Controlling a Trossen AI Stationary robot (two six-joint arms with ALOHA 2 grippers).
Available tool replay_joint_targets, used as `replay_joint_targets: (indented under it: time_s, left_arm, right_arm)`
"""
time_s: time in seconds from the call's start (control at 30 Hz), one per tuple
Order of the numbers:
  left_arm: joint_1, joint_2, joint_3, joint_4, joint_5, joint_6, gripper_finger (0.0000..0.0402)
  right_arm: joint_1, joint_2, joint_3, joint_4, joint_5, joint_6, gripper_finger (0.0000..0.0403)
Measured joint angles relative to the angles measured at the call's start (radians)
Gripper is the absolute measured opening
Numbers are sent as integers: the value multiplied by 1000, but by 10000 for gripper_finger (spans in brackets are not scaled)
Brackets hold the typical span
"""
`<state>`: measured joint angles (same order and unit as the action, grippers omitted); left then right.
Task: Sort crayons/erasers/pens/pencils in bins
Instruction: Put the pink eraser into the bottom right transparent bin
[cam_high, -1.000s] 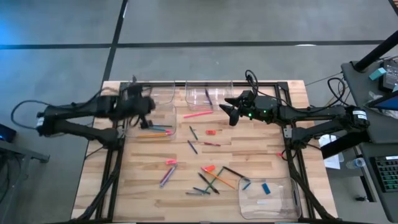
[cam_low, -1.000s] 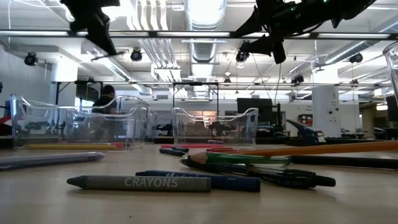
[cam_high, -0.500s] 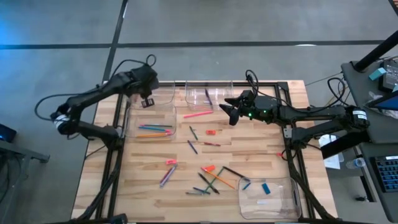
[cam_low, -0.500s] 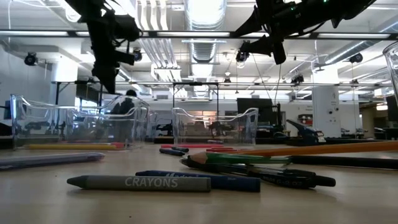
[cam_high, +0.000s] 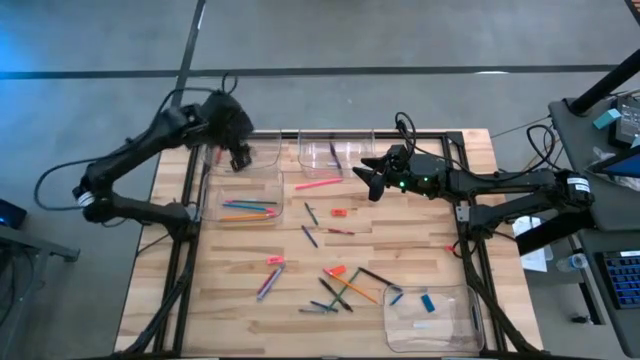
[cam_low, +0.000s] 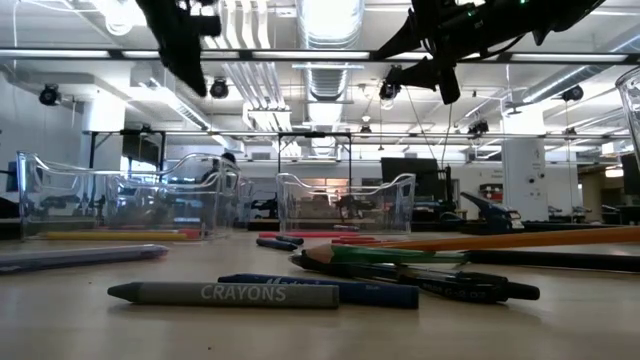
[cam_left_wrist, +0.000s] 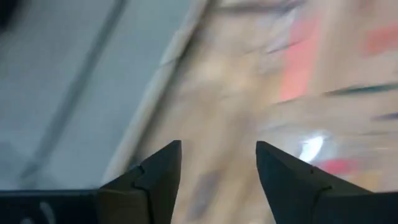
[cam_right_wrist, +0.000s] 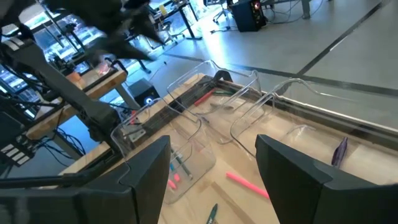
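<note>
While the left gripper (cam_high: 238, 155) hangs open-jawed and empty over the 11 o'clock bins (cam_high: 262, 152), the pink crayon (cam_high: 318, 183) lies on the worktop (cam_high: 400, 240) just at 8 o'clock from the right gripper (cam_high: 370, 177), long axis roughly 9-to-3. Its jaws are open too, and it's nearer, I'd say.

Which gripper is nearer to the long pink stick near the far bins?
Right. The right gripper hovers just beside the pink stick; the left gripper is farther, over the far-left bin.
</note>
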<state>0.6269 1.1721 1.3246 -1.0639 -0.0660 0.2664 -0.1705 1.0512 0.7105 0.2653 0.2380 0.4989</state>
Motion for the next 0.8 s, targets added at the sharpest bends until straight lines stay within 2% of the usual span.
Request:
replay_joint_targets:
  time_s: [0.07,0.13,0.3,0.47,0.6,0.8]
  left_arm:
    - [-105,-55,-21,3,70,-64,178]
    - [-248,-101,-51,-1,53,-128,162]
    - [-648,-157,-152,23,-89,-364,124]
    - [-963,-105,-269,155,-221,-575,103]
    - [-1047,-12,-362,326,-250,-655,100]
    - [-1047,149,-428,458,-218,-669,100]
  right_arm:
    - [0,0,0,0,0,-1,224]
    - [0,0,0,-1,0,-1,224]
    - [0,0,-1,-8,0,-4,224]
    - [0,0,-8,-8,0,-24,224]
    - [0,0,-9,-8,0,-40,224]
    - [1,0,-9,-8,-1,-31,224]
